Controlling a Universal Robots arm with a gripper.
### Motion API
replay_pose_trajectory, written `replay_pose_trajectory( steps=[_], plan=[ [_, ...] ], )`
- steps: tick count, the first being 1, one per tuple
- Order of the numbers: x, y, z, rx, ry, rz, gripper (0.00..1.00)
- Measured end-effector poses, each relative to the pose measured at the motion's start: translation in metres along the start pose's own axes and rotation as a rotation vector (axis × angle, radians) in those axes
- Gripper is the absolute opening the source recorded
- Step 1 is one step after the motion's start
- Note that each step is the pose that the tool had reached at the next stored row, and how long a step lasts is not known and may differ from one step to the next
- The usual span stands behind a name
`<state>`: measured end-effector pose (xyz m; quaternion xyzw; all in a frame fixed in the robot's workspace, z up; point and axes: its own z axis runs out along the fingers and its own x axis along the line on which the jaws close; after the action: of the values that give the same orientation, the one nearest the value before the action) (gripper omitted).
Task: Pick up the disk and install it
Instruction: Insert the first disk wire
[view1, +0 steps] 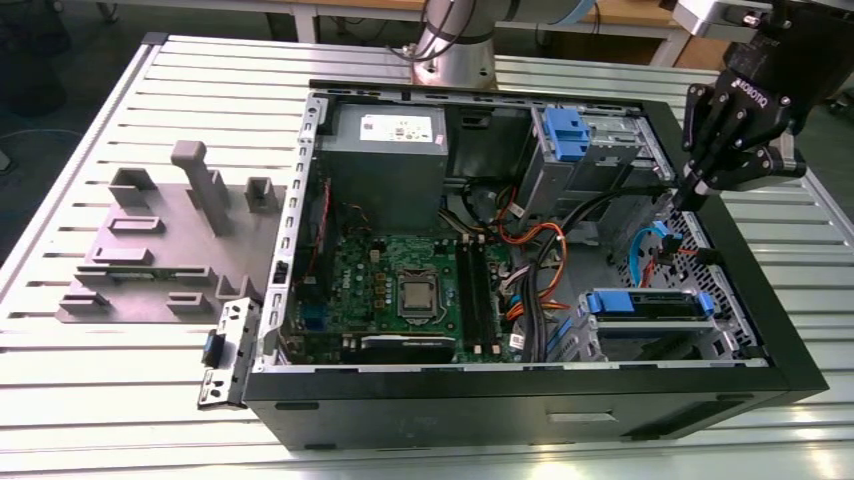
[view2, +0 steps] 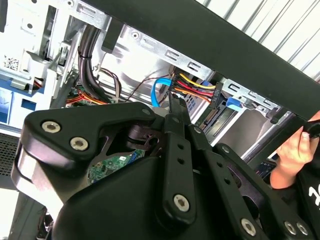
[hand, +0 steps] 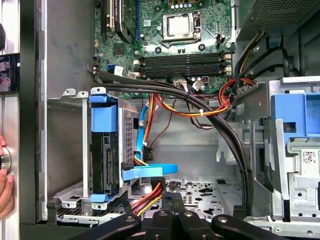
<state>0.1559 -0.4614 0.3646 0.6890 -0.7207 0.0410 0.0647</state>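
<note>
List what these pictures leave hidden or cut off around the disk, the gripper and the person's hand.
1. Disk: in the first wrist view it stands edge-on in its metal cage, so its label face is hidden.
2. Circuit board: in the second wrist view the black body of the gripper covers most of it.
3. Hand: the first wrist view's edge cuts it off.

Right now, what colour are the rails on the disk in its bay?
Blue, clearest in the first wrist view, along the edges of the disk.
</note>
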Motion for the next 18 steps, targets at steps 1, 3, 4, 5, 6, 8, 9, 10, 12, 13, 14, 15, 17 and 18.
replay_pose_trajectory(
  steps=[1,3,4,5,6,8,9,10,12,13,14,15,17,18],
  plan=[
    [0.0000,0.0000,0.0001,0.0000,0.0010,0.000,0.11],
    [0.0000,0.0001,0.0000,0.0005,0.0135,0.000,0.11],
    [0.0000,0.0001,0.0000,0.0007,0.0223,0.001,0.11],
    [0.0000,0.0001,0.0001,0.0011,0.0316,0.001,0.11],
    [0.0000,0.0000,0.0001,0.0013,0.0361,0.001,0.11],
    [0.0000,0.0000,0.0001,0.0013,0.0370,0.001,0.11],
    [0.0000,0.0000,0.0000,0.0013,0.0372,0.001,0.11],
    [-0.0001,0.0000,0.0000,0.0013,0.0373,0.001,0.11],
    [0.0000,0.0000,0.0000,0.0013,0.0375,0.001,0.11],
    [0.0000,0.0000,0.0000,0.0013,0.0375,0.001,0.11],
    [-0.0001,0.0000,0.0001,0.0013,0.0375,0.001,0.11],
    [0.0000,0.0000,0.0000,0.0013,0.0376,0.001,0.11],
    [-0.0002,-0.0004,0.0000,0.0014,0.0377,0.001,0.11],
    [-0.0002,-0.0007,0.0000,0.0013,0.0377,0.001,0.11]
  ],
)
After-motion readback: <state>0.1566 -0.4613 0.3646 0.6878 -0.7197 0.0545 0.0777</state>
